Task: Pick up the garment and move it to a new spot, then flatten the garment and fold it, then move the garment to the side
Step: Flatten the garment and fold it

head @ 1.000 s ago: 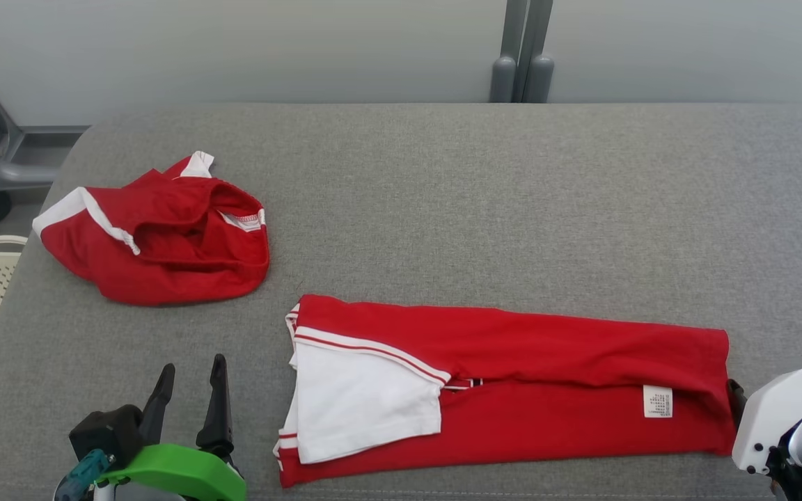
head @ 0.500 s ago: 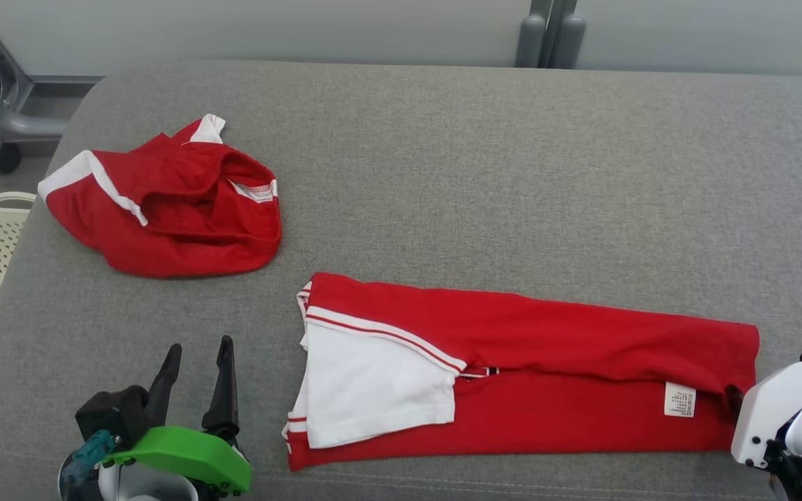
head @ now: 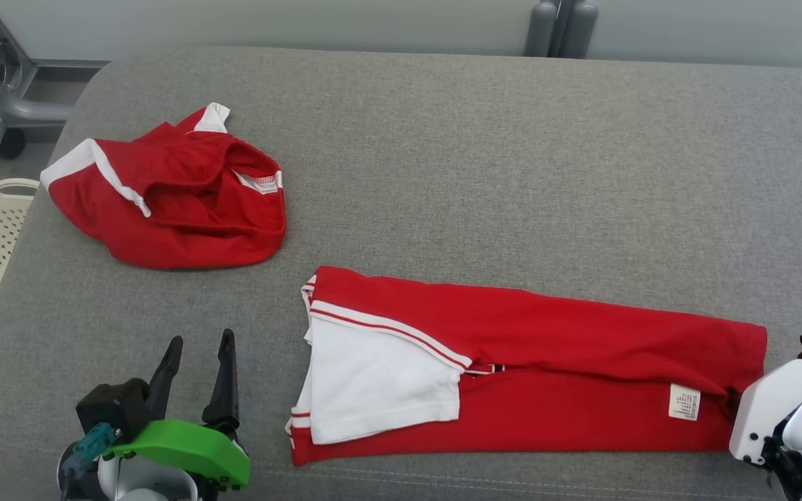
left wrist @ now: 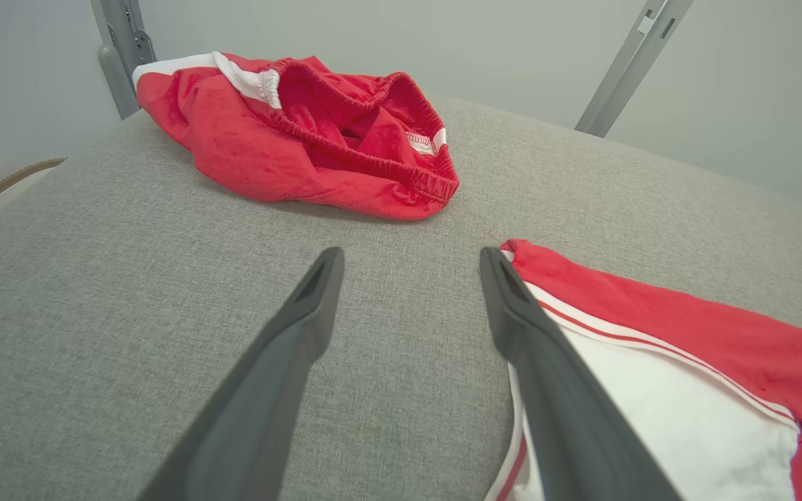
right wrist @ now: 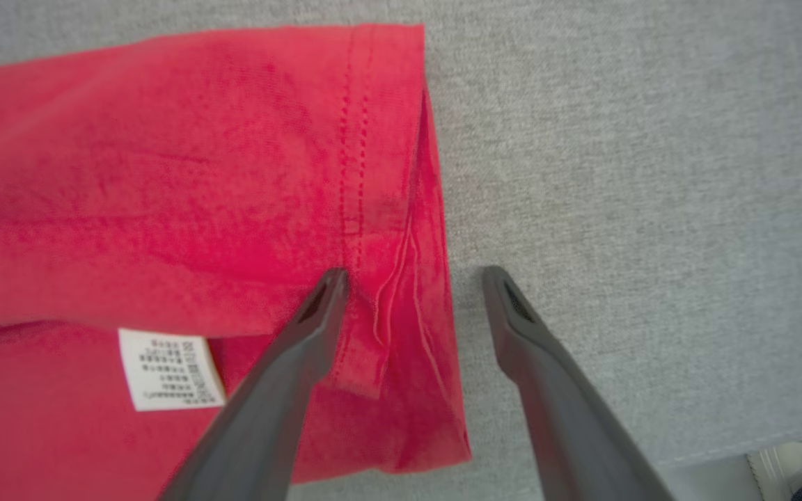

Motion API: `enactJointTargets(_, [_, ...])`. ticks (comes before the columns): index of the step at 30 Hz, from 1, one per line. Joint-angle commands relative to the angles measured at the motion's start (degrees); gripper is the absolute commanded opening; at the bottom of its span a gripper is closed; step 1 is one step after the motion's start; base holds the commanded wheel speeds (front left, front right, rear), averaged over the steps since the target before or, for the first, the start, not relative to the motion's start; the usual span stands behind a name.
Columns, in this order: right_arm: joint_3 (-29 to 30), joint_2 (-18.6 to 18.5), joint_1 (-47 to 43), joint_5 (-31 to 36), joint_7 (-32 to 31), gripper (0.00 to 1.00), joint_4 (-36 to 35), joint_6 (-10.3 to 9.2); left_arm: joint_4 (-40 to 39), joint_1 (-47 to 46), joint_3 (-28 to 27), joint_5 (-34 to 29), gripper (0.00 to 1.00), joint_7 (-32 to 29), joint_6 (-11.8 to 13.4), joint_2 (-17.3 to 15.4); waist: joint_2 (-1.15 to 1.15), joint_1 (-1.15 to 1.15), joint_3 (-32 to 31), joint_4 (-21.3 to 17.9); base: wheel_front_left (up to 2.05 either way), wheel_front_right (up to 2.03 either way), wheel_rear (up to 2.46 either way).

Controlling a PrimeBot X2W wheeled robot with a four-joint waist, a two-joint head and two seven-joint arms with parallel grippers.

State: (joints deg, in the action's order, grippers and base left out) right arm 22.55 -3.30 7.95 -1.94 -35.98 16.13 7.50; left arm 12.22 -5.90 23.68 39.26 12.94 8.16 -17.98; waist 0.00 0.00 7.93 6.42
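The left gripper (head: 200,339) stood wide open and empty, with the folded red shirt (head: 582,348) just to its right and a crumpled red garment (head: 178,209) ahead. The right gripper (right wrist: 414,272), equally open and holding nothing, straddled the shirt's hemmed end over the grey cushion (right wrist: 651,209).

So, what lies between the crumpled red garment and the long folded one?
Nothing: bare grey cushion separates the crumpled garment from the folded garment, as the head view shows.
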Motion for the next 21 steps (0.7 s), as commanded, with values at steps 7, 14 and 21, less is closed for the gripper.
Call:
enactJointTargets(7, [0.8,-0.05,1.55,0.82,1.4,0.0,1.29,-0.06,-0.18,-0.88,0.06,-0.2,1.0,0.24,0.54,-0.29,0.0,0.0,-0.43,0.11,0.0,0.0,0.0])
enactJointTargets(14, [2.8,-0.06,2.08,1.87,1.89,0.0,1.32,-0.08,-0.18,-0.33,-0.01,0.34,1.0,-0.02,0.77,-0.61,0.0,0.0,-0.97,-0.07,0.0,0.0,0.0])
enactJointTargets(21, [7.99,-0.02,3.18,3.35,2.17,0.0,0.06,-0.08,-0.63,0.34,-0.05,0.52,1.0,-0.01,1.11,-0.86,0.0,0.0,-1.1,-0.78,0.0,0.0,0.0])
